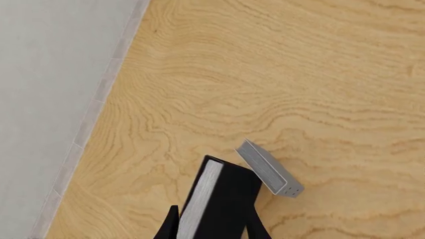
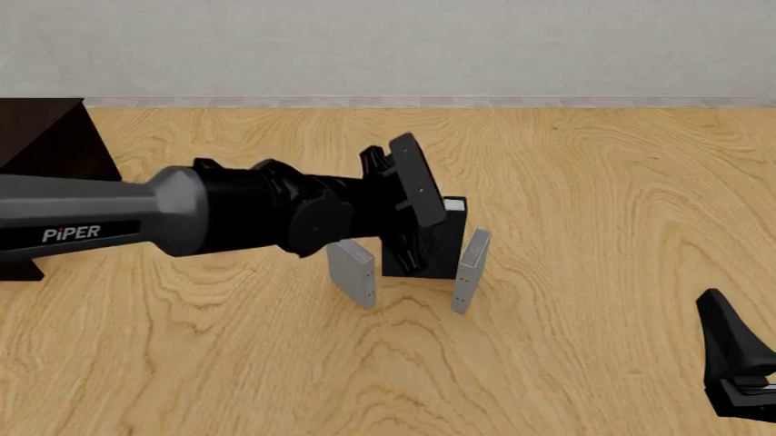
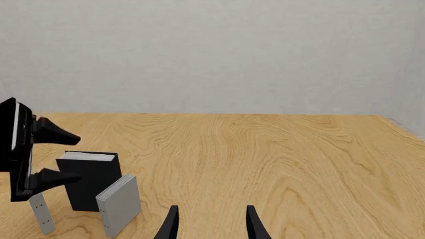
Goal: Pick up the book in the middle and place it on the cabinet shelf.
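As the left wrist view looks down, the left hand (image 1: 212,226) straddles the book (image 1: 222,199), one finger on each side; whether they grip yet, I cannot tell. A grey book (image 1: 269,168) stands just beside it.

In the front view the book (image 2: 442,241) stands on the counter (image 2: 582,182) between two grey ones — the cabinet (image 2: 49,136) lies far left, no shelf contents visible. Close squarely, then lift straight up, I judge.

In the right wrist view the right hand (image 3: 211,224) is open and empty.
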Available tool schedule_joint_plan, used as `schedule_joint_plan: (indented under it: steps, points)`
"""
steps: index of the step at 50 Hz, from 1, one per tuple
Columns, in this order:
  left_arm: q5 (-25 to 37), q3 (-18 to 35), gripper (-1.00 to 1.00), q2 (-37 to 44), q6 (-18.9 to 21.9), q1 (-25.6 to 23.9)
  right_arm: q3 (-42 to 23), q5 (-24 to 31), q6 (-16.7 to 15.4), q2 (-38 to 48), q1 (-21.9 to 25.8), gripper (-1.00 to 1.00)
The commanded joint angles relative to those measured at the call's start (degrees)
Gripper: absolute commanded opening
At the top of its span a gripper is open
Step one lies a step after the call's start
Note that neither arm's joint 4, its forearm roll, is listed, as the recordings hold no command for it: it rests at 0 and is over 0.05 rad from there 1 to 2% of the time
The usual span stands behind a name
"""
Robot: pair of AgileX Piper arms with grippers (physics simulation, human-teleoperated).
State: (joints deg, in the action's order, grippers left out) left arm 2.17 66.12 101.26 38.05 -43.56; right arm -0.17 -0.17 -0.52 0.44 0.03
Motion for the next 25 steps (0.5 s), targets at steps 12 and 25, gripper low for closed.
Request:
schedule_joint_plan:
  steps: [12, 25]
  points:
    - [0.64, 0.87, 1.0, 1.51, 0.36, 0.65, 0.0, 0.0, -0.02, -0.01, -0.01, 1.0]
    - [1.32, 2.17, 1.0, 2.55, 0.12, 0.97, 0.0, 0.0, -0.01, 0.0, 0.01, 1.0]
